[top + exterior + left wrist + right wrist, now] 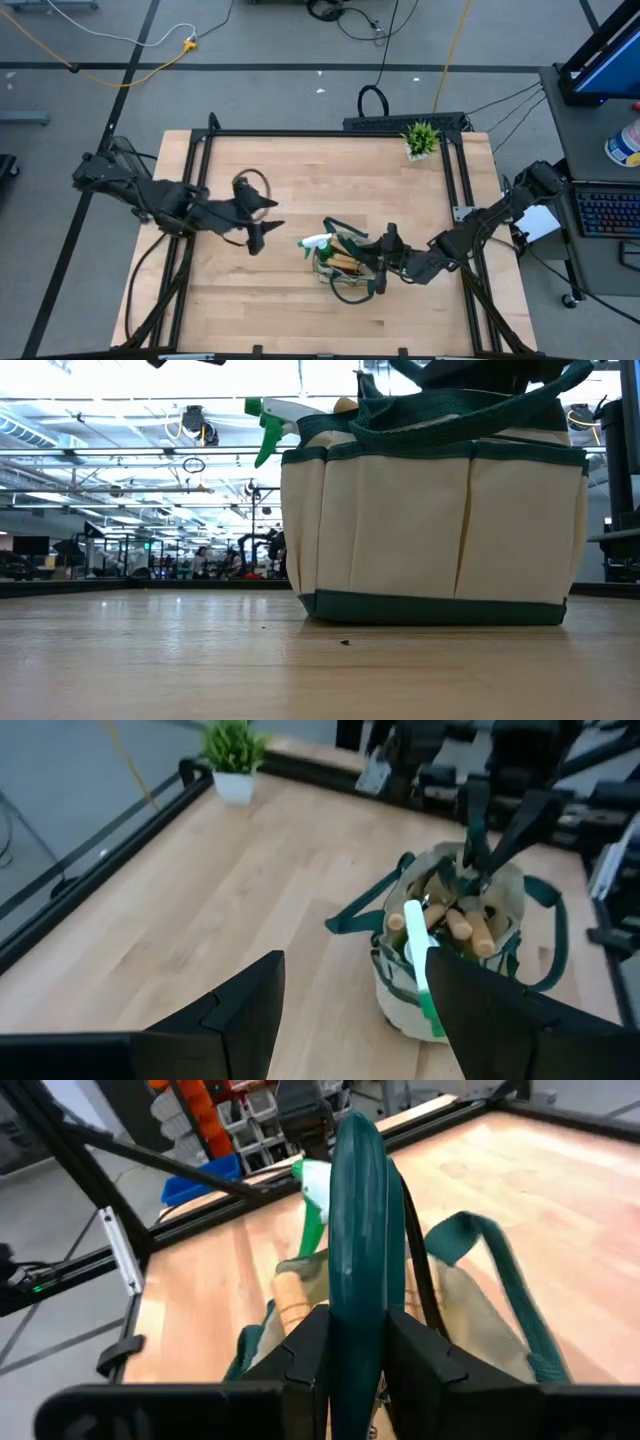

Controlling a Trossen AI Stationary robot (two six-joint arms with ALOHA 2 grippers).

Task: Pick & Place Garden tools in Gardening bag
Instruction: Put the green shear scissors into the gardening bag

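My right gripper [358, 1350] is clamped on the dark green handle [358, 1230] of a tool in the gardening bag [345, 262], the handle pinched upright between my two fingers [305, 1355] with almost no gap left. In the high view that gripper [385, 245] sits at the bag's right edge, on the near-right part of the tabletop [300, 200].

My left gripper [262, 222] hangs above the tabletop to the left of the bag, apart from it, its fingers [250, 1005] spread wide with nothing between them.

The bag stands upright on the tabletop. Out of its top come the green spray bottle [422, 965] with its white nozzle on the bag's left side, and wooden handles [470, 925] beside it. One loop handle [500, 1280] droops over the bag's near side.

Which tools those wooden handles belong to I cannot tell, since their heads are sunk inside the bag. From table height the bag [435, 520] fills the right of the view, its top edge and my gripper cut off above; the spray nozzle [268, 422] and a wooden handle tip poke clear. A small potted plant [421, 138] stands at the far right edge of the tabletop, well apart from the bag.
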